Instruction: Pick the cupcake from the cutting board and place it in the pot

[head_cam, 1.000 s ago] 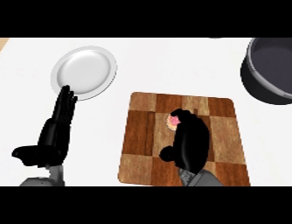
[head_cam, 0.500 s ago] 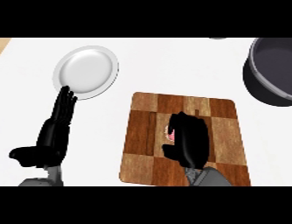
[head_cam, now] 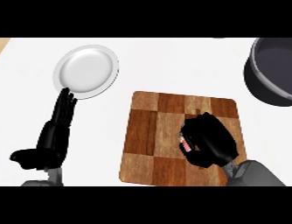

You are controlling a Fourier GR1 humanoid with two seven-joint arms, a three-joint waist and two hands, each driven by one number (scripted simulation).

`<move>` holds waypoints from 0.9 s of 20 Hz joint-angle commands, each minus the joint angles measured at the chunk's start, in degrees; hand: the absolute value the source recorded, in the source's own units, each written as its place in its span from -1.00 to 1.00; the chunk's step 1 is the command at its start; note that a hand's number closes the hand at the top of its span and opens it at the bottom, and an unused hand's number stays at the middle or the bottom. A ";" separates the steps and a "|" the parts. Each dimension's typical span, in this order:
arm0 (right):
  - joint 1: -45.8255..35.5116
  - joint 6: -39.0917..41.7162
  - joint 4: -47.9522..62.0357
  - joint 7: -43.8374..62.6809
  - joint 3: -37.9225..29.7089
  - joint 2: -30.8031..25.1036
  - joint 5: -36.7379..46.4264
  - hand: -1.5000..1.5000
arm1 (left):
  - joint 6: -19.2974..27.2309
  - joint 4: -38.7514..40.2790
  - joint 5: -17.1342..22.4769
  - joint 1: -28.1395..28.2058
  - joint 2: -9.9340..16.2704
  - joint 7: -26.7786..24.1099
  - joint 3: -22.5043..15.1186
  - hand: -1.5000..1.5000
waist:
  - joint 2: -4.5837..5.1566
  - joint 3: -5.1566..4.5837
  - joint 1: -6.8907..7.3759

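Observation:
My right hand (head_cam: 208,141) is over the wooden cutting board (head_cam: 158,135), its fingers curled round the cupcake (head_cam: 185,143). Only a small pink and striped sliver of the cupcake shows at the hand's left edge; the rest is hidden. The dark grey pot (head_cam: 284,72) stands at the upper right, cut off by the view's edge, well apart from the hand. My left hand (head_cam: 55,133) rests open at the lower left, fingers straight and pointing up toward the plate.
A white round plate (head_cam: 86,71) lies on the white counter at the upper left, just above my left hand's fingertips. A strip of wooden floor shows at the far left edge.
My right hand has curled tighter round the cupcake and drawn back toward the board's lower right, hiding more of it. The left hand has not moved.

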 commanded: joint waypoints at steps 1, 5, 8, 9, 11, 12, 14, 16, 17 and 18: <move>-0.56 0.82 -3.12 -10.70 -6.35 -5.64 -5.47 1.00 | 1.77 -0.67 -1.50 -0.41 -1.38 1.17 -0.82 0.00 | 0.04 0.09 -1.02; 3.01 -0.45 -15.41 -10.09 -10.74 -7.71 -7.57 1.00 | 0.73 1.81 -0.95 0.26 -1.26 -0.97 -0.04 0.00 | -0.09 0.07 -1.64; 5.68 -0.98 -23.67 -7.51 -14.72 -9.71 -7.24 1.00 | 1.62 -2.07 -1.68 1.02 -1.19 1.13 -0.68 0.00 | -0.23 0.08 -1.79; 2.98 0.98 -22.93 -6.98 -18.14 -9.87 -9.25 1.00 | 0.68 -2.22 -0.91 1.21 0.36 2.48 0.66 0.00 | -0.13 0.07 -1.39; 7.21 1.31 -26.20 -5.89 -20.88 -12.42 -7.98 1.00 | -0.37 -4.74 0.20 1.99 1.32 3.25 1.50 0.00 | -0.18 0.08 -1.48; 5.26 2.29 -28.38 -0.69 -19.80 -9.92 -5.25 1.00 | -1.01 -0.66 0.11 0.97 0.66 0.38 1.57 0.00 | -0.12 0.04 -1.50; 5.38 4.63 -28.23 -1.66 -25.99 -12.24 -9.19 1.00 | -0.98 0.46 0.15 -0.33 0.84 0.10 2.59 0.00 | -0.05 0.05 -1.52; 5.04 2.60 -25.32 -2.16 -28.27 -10.10 -8.75 1.00 | 0.39 1.20 -0.62 -2.15 -0.91 1.51 1.69 0.00 | 0.01 0.07 -1.32; 5.04 0.84 -21.82 -2.60 -26.90 -7.73 -5.33 1.00 | -0.18 -0.30 -0.91 0.99 -1.00 -1.22 1.24 0.00 | 0.03 0.07 -0.95; -0.91 1.98 -16.06 -1.49 -28.23 -7.18 -5.95 1.00 | -1.22 -0.51 -0.31 -0.56 -0.07 0.64 1.48 0.00 | 0.13 0.06 -0.56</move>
